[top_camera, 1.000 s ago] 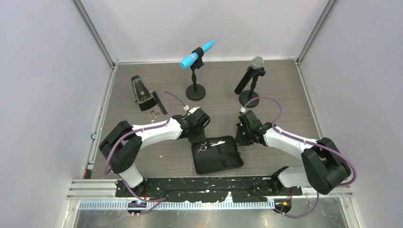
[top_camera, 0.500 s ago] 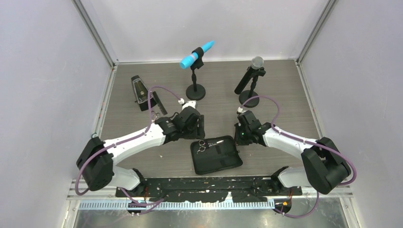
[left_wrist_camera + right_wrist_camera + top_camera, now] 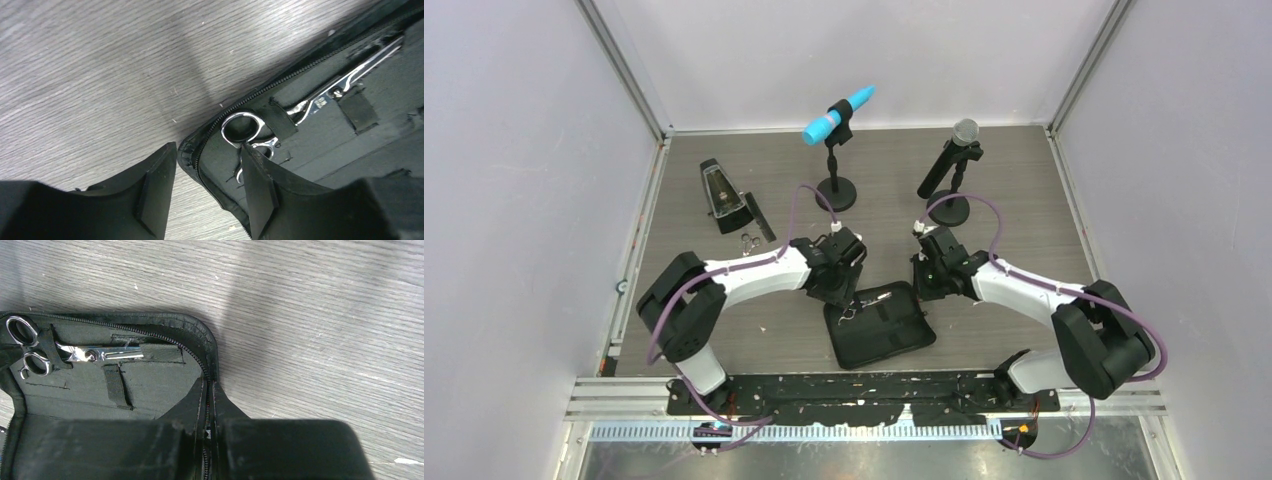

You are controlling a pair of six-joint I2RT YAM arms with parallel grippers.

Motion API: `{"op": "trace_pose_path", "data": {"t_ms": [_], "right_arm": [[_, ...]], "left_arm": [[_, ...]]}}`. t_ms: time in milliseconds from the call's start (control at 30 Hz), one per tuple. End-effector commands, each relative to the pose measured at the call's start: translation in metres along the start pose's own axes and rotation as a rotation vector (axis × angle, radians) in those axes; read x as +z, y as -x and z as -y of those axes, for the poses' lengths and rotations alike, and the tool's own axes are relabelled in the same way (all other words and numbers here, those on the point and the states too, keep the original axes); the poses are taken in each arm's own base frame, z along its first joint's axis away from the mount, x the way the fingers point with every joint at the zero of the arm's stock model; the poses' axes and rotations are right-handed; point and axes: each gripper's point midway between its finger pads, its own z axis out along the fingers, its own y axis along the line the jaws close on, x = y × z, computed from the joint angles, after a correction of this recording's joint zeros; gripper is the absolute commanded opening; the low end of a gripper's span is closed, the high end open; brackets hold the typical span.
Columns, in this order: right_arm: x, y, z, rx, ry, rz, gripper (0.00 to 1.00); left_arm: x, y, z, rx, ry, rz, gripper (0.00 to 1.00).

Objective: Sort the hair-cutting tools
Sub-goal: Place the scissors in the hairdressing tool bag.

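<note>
An open black zip case (image 3: 886, 335) lies on the worktop (image 3: 1024, 200) between the two arms. One pair of silver scissors (image 3: 75, 354) sits inside it along its far edge, tucked under a fabric strap (image 3: 50, 347), with the ring handles toward the left arm. The right jaws are closed on the case's zipped rim at its far right corner, pinching the fabric. The left jaws stand open and hold nothing. One finger (image 3: 257, 185) hangs over the case just beside the scissors' ring handles, the other is over bare worktop, and the case's corner is between them. The second pair of scissors (image 3: 746, 241) lies on the worktop well to the left, just beside the long black comb (image 3: 761, 218) and near the metronome (image 3: 720, 193). A blue microphone (image 3: 837, 113) and a black microphone (image 3: 954, 158) stand on their stands at the far side
</note>
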Motion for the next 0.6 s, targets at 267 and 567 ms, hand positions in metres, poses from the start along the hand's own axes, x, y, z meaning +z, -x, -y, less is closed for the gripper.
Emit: {"op": "trace_pose_path", "data": {"t_ms": [267, 567], "right_arm": [[0.003, 0.017, -0.007, -0.042, 0.015, 0.028, 0.05], [0.004, 0.024, -0.014, -0.041, 0.036, 0.032, 0.05]], "left_arm": [[0.001, -0.004, -0.015, -0.005, -0.019, -0.094, 0.42], [-0.029, 0.006, -0.001, 0.010, -0.096, -0.015, 0.48]]}}
